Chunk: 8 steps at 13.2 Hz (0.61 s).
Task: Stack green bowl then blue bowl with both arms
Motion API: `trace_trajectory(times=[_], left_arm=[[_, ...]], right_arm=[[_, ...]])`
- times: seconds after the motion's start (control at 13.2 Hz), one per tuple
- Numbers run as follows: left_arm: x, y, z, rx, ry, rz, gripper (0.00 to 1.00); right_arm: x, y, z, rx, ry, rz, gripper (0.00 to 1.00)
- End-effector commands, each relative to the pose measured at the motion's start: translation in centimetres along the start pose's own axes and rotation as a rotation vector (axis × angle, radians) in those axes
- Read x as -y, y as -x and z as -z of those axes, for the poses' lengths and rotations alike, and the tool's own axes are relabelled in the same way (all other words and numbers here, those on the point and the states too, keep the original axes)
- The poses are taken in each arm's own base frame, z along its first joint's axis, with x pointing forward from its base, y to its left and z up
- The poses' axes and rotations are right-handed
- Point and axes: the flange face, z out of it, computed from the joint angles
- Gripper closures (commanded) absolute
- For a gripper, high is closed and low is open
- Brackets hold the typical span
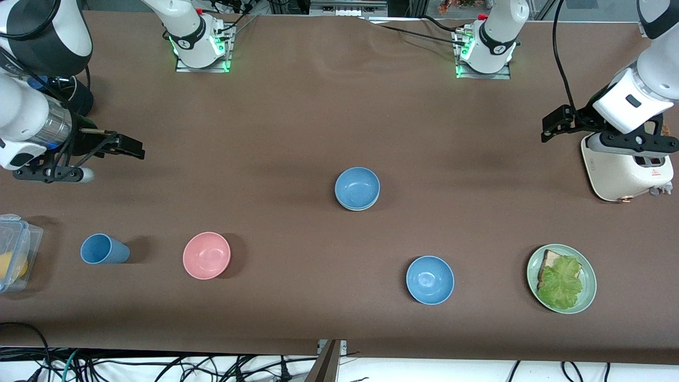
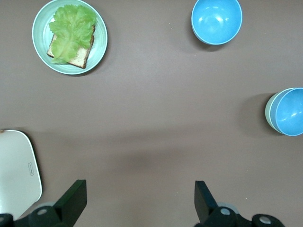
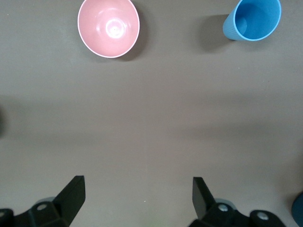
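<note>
Blue bowl (image 1: pixel 357 187): nested in the green bowl (image 2: pixel 269 111) at mid-table; only the green rim shows.
Second blue bowl (image 1: pixel 429 279): nearer the front camera, alone.
Left gripper (image 2: pixel 137 201): fingers apart, empty, above the table beside a white appliance (image 1: pixel 626 170).
Right gripper (image 3: pixel 137 198): fingers apart, empty, above bare table, pink bowl (image 1: pixel 206 255) and blue cup (image 1: pixel 103 249) in its view.

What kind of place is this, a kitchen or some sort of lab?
Probably a robotics lab set up like a kitchen: two white robot arms bolted to a brown cloth-covered table, loose cables along its edge, and a pale green plate of bread and lettuce laid out as props.
</note>
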Motion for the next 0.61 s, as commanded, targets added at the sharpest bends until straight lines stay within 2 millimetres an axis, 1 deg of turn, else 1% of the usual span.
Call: trace_trajectory(times=[0.0, 0.15, 0.38, 0.53], left_arm=[[-1.0, -0.1, -0.2, -0.006, -0.012, -0.021, 0.0], [-0.8, 0.3, -0.1, -0.005, -0.04, -0.024, 0.0], [0.7, 0.3, -0.4, 0.007, -0.036, 0.002, 0.0], [0.9, 0.2, -0.5, 0.008, -0.035, 0.005, 0.0]], right_arm=[[-0.1, 0.0, 0.4, 0.006, -0.002, -0.007, 0.0], [-0.2, 0.0, 0.4, 0.006, -0.002, -0.007, 0.0], [-0.1, 0.0, 0.4, 0.006, -0.003, -0.003, 0.0], [-0.1, 0.0, 0.4, 0.006, -0.002, -0.009, 0.0]])
